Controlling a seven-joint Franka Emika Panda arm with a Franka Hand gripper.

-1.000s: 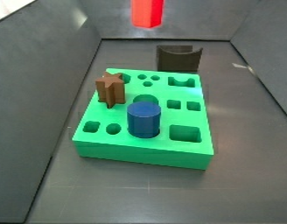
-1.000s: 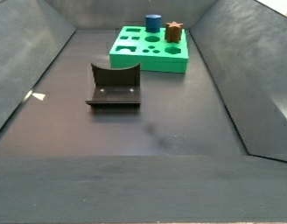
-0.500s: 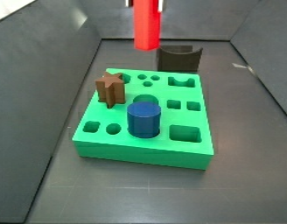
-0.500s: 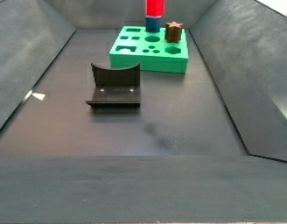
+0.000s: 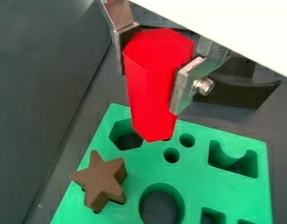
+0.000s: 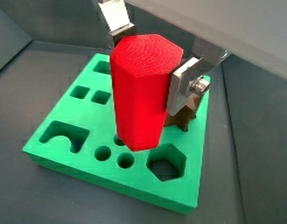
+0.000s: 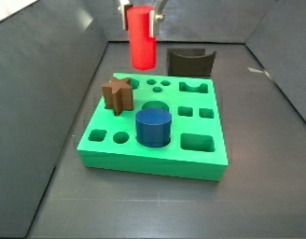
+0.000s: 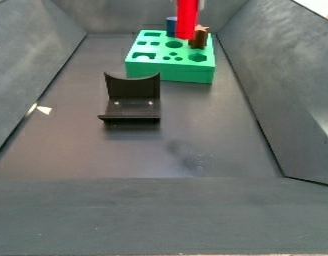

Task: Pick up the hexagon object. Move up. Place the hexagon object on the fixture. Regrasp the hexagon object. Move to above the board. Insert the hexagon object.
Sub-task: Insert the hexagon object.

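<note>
The red hexagon object [image 5: 152, 87] hangs upright between the silver fingers of my gripper [image 5: 154, 61], which is shut on its upper part. It also shows in the other wrist view [image 6: 146, 96] and in both side views [image 7: 142, 37] [image 8: 187, 17]. Its lower end hovers just above the far left part of the green board [image 7: 143, 157], close to a hexagonal hole [image 6: 167, 162]. The dark fixture [image 7: 190, 62] stands empty behind the board, and in a side view [image 8: 131, 98] it lies nearer the camera than the board [image 8: 180, 72].
A brown star block [image 7: 116, 94] and a blue cylinder [image 7: 153, 126] stand in holes of the board. The star also shows in a wrist view [image 5: 99, 178]. Sloping grey walls enclose the dark floor on all sides.
My gripper has come down with the hexagon object, from the top edge of the side views to just above the board's far left part.
</note>
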